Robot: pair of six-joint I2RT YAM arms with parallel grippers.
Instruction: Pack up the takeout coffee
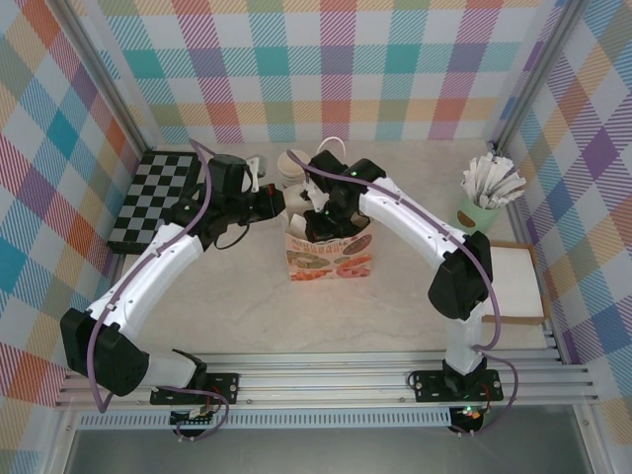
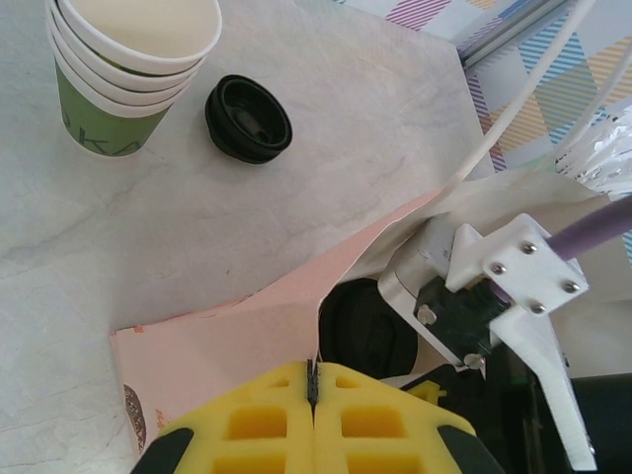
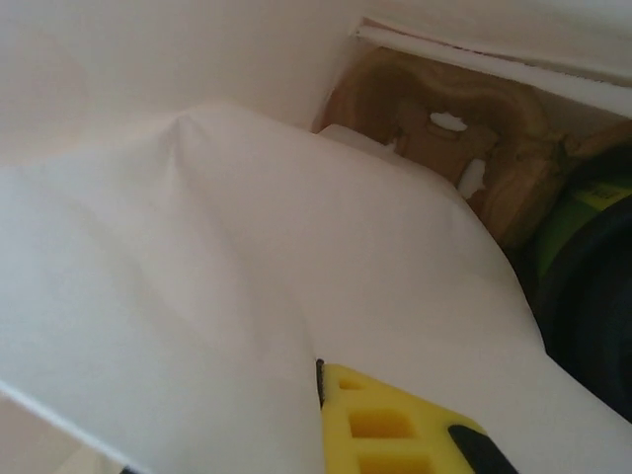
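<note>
Coffee [image 2: 363, 334]: black-lidded cup inside paper bag [image 2: 237, 346], lower centre of left wrist view.
Left gripper [image 2: 313, 380]: fully closed, pinching bag rim.
Right gripper [image 1: 322, 217]: down inside bag; opening can't tell.

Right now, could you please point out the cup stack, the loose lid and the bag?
cup stack [image 2: 107, 126]: left wrist view, bottom cup's green wall.
loose lid [image 2: 249, 118]: left wrist view, its centre.
bag [image 2: 232, 351]: left wrist view, pink outer wall.
</note>
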